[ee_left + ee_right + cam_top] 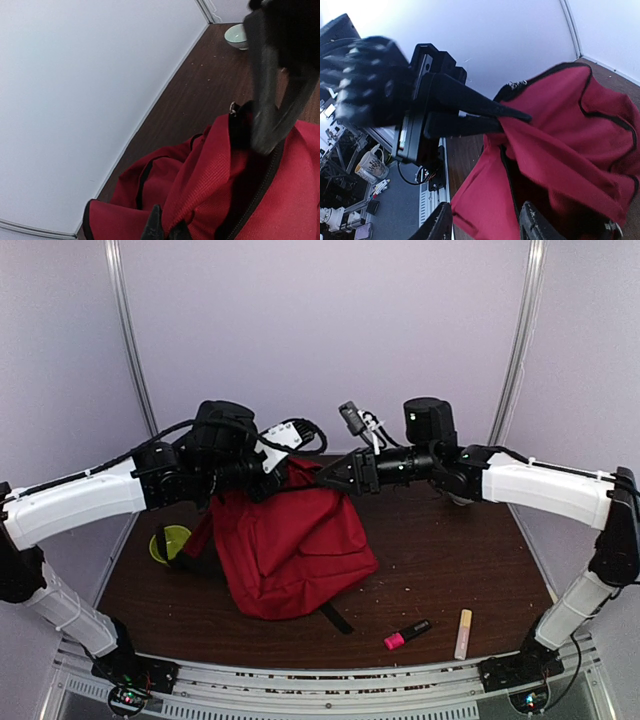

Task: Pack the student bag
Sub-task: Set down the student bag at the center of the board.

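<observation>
The student bag (295, 545) is a red backpack slumped in the middle of the table, its top edge lifted. My left gripper (268, 480) is shut on a fold of the red fabric at the bag's rim; in the left wrist view (167, 231) its fingertips pinch that fold. My right gripper (332, 475) hovers at the same lifted edge from the right. In the right wrist view (487, 226) its jaws stand open, wide apart, with the bag's (555, 150) zipper edge and dark inside between them, not clamped.
A pink marker (407, 634) and a cream-coloured marker (463, 633) lie near the front edge on the right. A green bowl (170, 543) sits left of the bag. A pale bowl (237, 36) stands at the back right, by the wall.
</observation>
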`<control>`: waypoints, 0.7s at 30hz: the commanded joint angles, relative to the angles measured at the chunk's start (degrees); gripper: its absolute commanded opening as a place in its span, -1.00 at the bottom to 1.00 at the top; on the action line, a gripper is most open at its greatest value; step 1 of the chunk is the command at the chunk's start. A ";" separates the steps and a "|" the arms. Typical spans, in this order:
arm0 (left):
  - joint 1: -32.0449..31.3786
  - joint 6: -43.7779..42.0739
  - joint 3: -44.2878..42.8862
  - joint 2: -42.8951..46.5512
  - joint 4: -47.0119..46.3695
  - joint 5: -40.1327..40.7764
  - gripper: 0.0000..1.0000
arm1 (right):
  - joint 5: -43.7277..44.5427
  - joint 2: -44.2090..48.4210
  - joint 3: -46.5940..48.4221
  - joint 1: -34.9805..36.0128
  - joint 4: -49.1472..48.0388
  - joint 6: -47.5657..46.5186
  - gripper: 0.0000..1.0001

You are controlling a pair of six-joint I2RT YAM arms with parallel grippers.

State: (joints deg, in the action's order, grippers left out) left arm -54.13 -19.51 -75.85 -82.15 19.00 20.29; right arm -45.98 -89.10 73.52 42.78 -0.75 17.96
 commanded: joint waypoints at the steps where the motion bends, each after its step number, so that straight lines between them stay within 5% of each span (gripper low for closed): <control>1: -0.63 2.42 -3.12 -1.71 -8.81 -2.91 -1.00 | -5.37 -8.10 5.65 1.09 0.06 -4.84 -0.05; 14: -0.23 3.70 -0.58 0.36 -11.06 -8.07 -1.00 | 6.86 -7.59 4.59 0.90 15.80 -20.69 0.02; 21: -0.10 4.74 -0.52 1.53 -11.34 -8.34 -1.00 | -1.06 -1.47 5.36 1.17 28.82 -35.41 -0.07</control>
State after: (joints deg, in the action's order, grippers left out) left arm -54.37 -16.10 -75.26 -84.79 17.72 12.95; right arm -43.83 -95.15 77.91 43.90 17.34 -6.31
